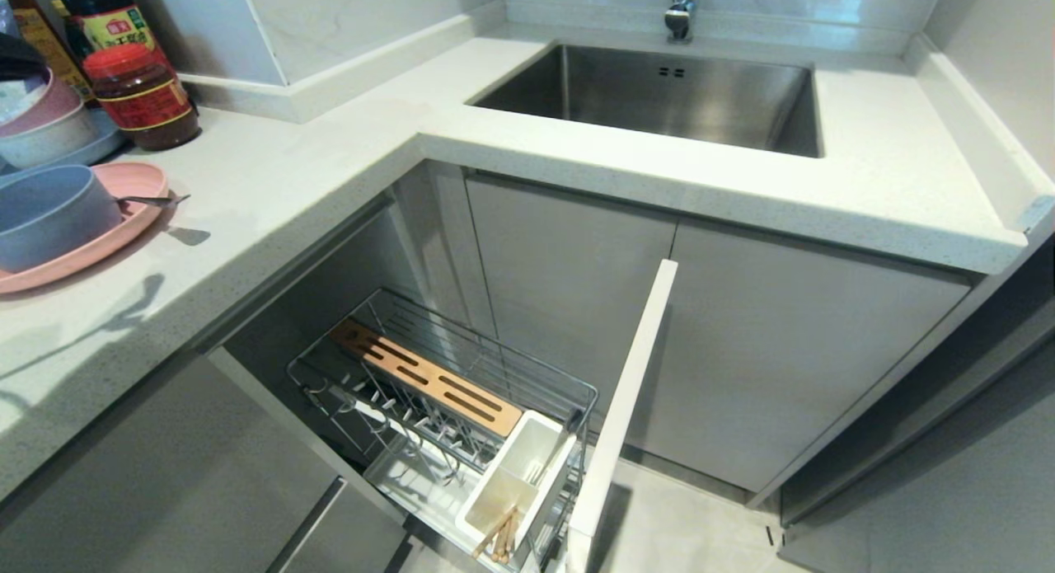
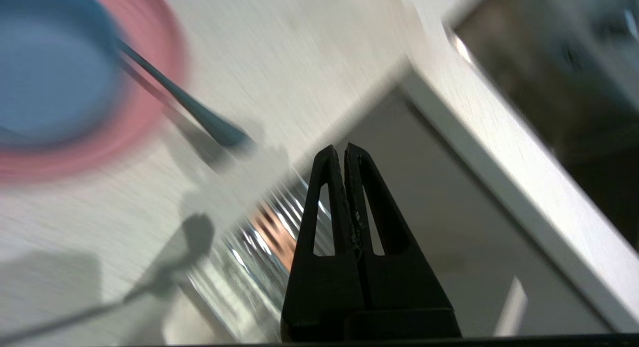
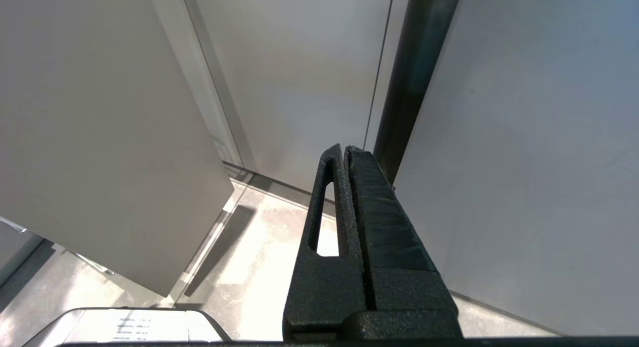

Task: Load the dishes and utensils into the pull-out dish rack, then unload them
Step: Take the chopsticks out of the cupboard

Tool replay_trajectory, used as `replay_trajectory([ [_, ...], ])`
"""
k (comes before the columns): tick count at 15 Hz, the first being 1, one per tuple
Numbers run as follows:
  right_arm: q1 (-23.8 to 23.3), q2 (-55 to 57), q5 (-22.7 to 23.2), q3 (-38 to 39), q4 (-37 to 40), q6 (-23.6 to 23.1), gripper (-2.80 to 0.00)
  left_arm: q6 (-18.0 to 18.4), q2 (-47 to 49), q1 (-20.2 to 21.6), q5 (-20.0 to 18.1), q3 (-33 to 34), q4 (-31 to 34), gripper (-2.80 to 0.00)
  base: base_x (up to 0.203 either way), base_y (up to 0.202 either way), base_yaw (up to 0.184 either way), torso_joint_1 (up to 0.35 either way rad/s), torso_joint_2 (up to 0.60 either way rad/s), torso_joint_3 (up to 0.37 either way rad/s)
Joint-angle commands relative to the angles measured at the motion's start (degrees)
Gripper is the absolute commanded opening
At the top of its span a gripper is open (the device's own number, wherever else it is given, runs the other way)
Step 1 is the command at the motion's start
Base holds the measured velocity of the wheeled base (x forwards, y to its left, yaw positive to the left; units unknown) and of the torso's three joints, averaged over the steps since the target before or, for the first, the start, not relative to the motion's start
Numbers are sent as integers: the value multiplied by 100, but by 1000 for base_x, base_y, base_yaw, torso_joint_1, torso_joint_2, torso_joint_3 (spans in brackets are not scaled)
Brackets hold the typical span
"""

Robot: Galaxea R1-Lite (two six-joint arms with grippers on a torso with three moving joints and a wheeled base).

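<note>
i see left pincer point(image 2: 344, 150) pressed shut, empty, above speckled desk point(image 1: 272, 194) edge. round blue-grey bowl point(image 1: 45, 214) sits on matte pink plate point(image 1: 124, 185). wooden chopsticks point(image 1: 501, 536) in white box of chrome wire rack point(image 1: 461, 375). right pincer point(image 3: 344, 150) shut, empty, beside cabinet.

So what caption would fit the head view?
Pull-out dish rack open, chopsticks in its utensil box; bowl and plate wait on the counter.

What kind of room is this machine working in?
Most likely a home kitchen: a stainless steel sink set in a pale speckled stone counter, sauce bottles by the wall, and a chrome wire pull-out dish rack below.
</note>
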Motion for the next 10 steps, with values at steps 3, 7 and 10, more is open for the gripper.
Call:
replay_trajectory([
  [3, 2, 2, 0, 0, -1, -3, -280, -433, 570, -1582, -239, 265, 1294, -280, 0, 0, 0, 0, 0, 0],
  [7, 2, 2, 0, 0, -1, -3, -280, -519, 1344, -1882, -1610, 141, 2712, -280, 0, 0, 0, 0, 0, 0],
  [10, 2, 2, 0, 0, -1, -3, -280, -191, 2154, -1882, -1775, 78, 3591, -280, 0, 0, 0, 0, 0, 0],
])
